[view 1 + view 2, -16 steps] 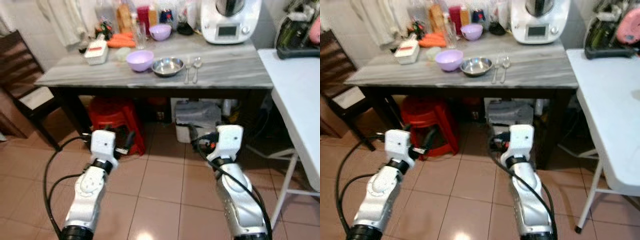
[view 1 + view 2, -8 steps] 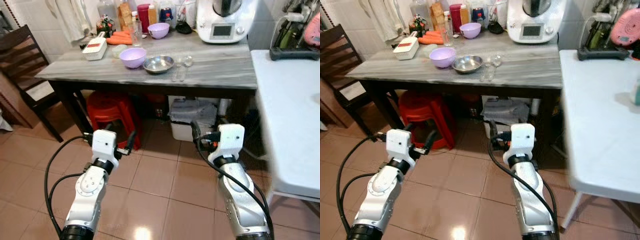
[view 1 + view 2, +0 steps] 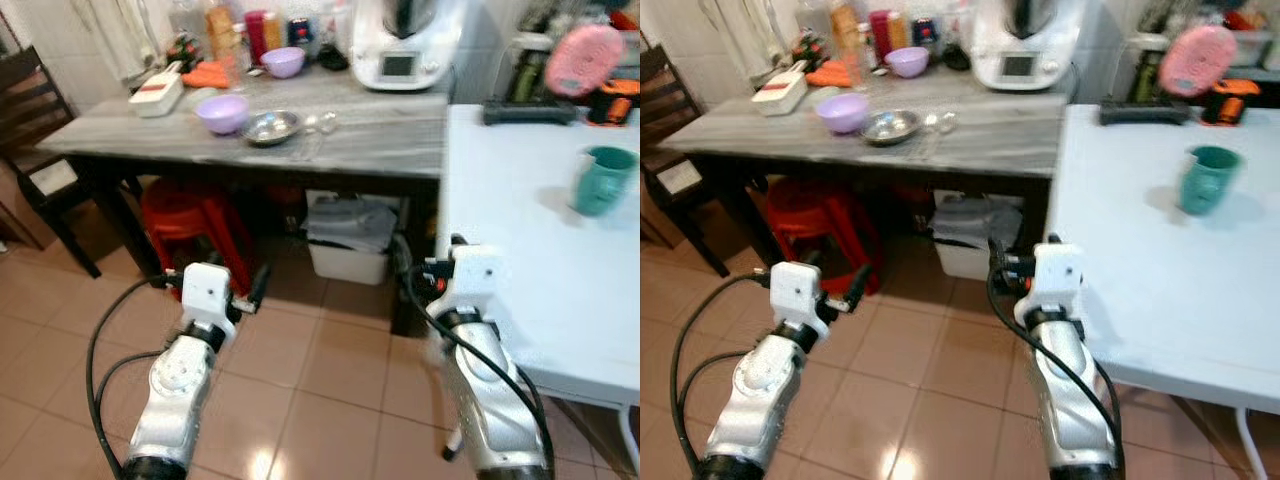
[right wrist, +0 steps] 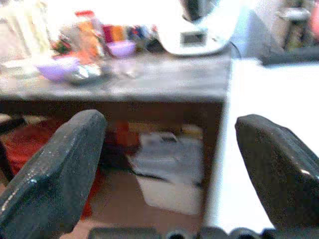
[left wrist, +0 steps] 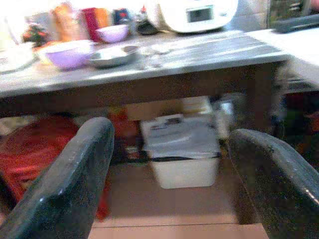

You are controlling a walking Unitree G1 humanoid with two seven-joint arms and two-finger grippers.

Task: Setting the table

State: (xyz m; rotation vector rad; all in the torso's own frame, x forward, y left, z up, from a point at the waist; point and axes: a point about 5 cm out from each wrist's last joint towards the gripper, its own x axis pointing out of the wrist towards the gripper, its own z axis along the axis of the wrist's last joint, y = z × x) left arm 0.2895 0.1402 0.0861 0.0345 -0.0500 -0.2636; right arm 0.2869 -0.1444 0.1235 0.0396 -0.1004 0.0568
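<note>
On the grey wooden table (image 3: pixel 400 150) at the back stand a purple bowl (image 3: pixel 222 112), a steel bowl (image 3: pixel 270 127) and spoons (image 3: pixel 318 122). A smaller purple bowl (image 3: pixel 283 62) stands further back among bottles. A teal cup (image 3: pixel 603 180) stands on the white table (image 3: pixel 520 250) to the right. Both arms are held out a little above table height. My left gripper (image 5: pixel 169 132) is open with nothing between its fingers, pointing at the grey table. My right gripper (image 4: pixel 169 122) is open and empty too, by the white table's corner.
A white kitchen appliance (image 3: pixel 400 45) stands at the back of the grey table. Under that table are a red stool (image 3: pixel 190 215) and a white bin (image 3: pixel 350 240). A dark chair (image 3: pixel 30 130) stands at the left. A pink object (image 3: pixel 580 60) lies at the back right.
The camera has swung to the right, so the white table and the teal cup have come into view. Both arms keep the same pose, grippers open.
</note>
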